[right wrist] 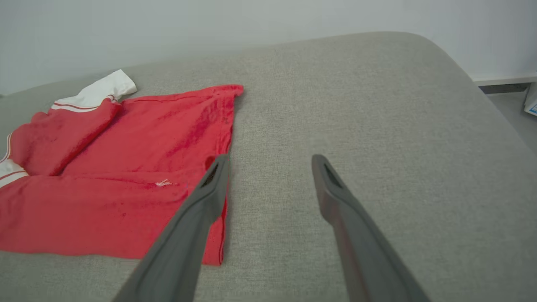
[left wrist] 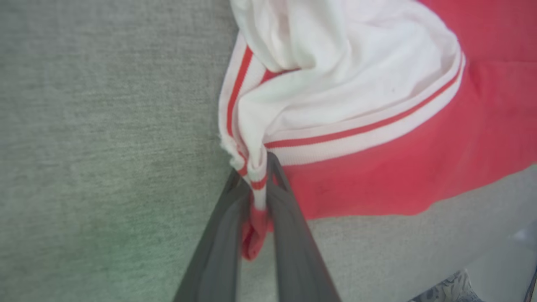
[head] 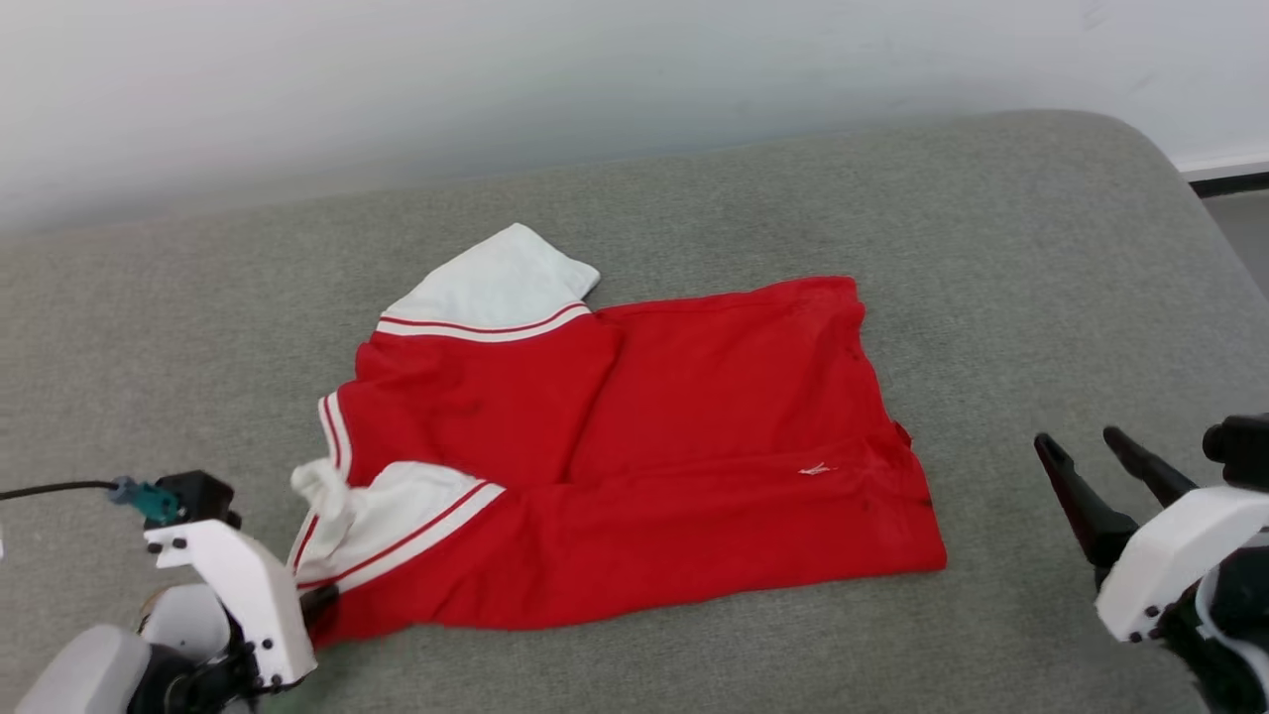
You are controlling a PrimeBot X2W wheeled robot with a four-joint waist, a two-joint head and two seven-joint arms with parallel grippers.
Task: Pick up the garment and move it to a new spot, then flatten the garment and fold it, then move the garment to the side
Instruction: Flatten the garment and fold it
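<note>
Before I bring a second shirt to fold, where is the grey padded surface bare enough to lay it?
Widest bare patch: between the red jersey and the open right claw, running to the grey padded surface's rounded end. A narrower strip lies between jersey and wall. Crowded: the near-left corner, where the left claw pinches the striped sleeve.

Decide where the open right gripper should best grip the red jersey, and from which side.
Probably the near hem corner of the garment, coming from the robot's right, low over the cushion. It lies flat with its edge exposed, nearest the right gripper, at the opposite end from the sleeve cuff the left gripper pinches.
</note>
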